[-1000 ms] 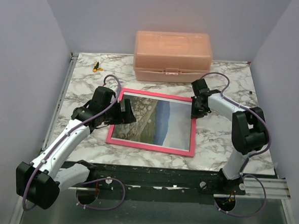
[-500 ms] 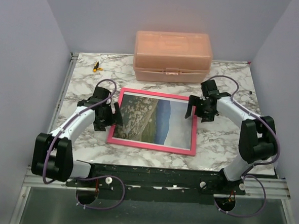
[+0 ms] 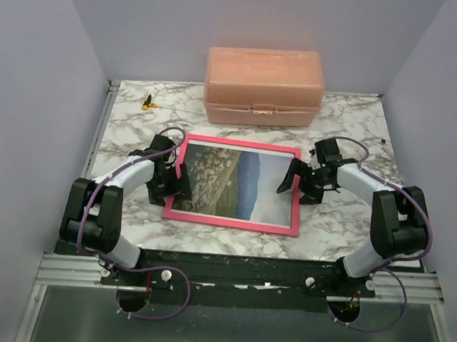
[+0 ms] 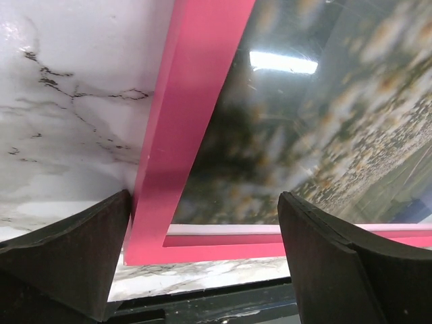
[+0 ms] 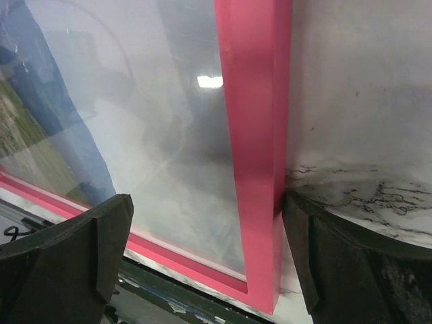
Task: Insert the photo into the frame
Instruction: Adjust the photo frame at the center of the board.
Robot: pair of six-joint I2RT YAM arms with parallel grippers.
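The frame (image 3: 233,221) with its pinkish-red border lies flat on the marble table, and the photo (image 3: 236,179) of sky, hills and meadow shows through its pane. My left gripper (image 3: 174,180) stands open astride the frame's left border (image 4: 192,121), its outer finger (image 4: 64,250) against the outer edge. My right gripper (image 3: 295,183) is open too, straddling the right border (image 5: 260,135); its outer finger (image 5: 358,263) touches the edge. Neither holds anything.
A salmon-pink lidded box (image 3: 263,86) stands at the back middle of the table (image 3: 342,217). A small yellow and black object (image 3: 147,101) lies at the back left. Grey walls close in both sides. The table's near edge (image 4: 223,283) runs just below the frame.
The right gripper has opened from nearly shut and slid nearer along the frame's right side. The left arm has folded back, its gripper moving nearer along the left border.
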